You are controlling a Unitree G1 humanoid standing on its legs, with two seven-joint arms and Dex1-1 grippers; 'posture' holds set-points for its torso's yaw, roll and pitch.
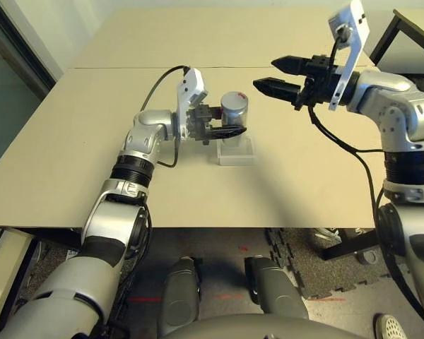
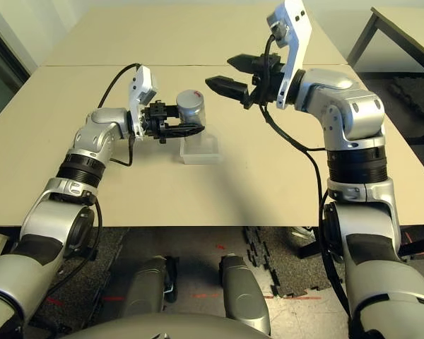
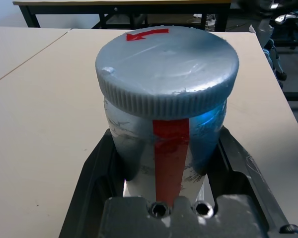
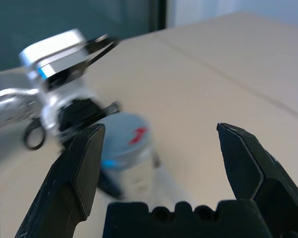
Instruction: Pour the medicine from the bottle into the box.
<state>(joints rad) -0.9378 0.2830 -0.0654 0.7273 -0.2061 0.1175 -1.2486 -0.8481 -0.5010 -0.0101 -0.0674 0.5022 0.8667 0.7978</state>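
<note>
The left claw [image 1: 230, 131] is clamped round the lower body of the bottle [image 1: 234, 108], holding it upright just right of centre in the left eye view. The grey cap [image 3: 166, 64] is on, with a red arrow on top and a red stripe running down the side, so nothing can pour yet. My guess is the left arm is simply steadying the bottle so the other one can take the lid off.

The clear box [image 1: 237, 151] sits on the table [image 1: 92, 141] directly below the bottle, close under its base; whether the two touch I can't tell. Handy spot, since the tip-out would land right there.

Over at upper right, the right claw [image 1: 283, 76] hangs with its two black fingers spread wide, gripping nothing. It points toward the bottle, sitting a little up and to the right of the cap with a clear gap between.

No sign of the medicine itself; presumably inside.
</note>
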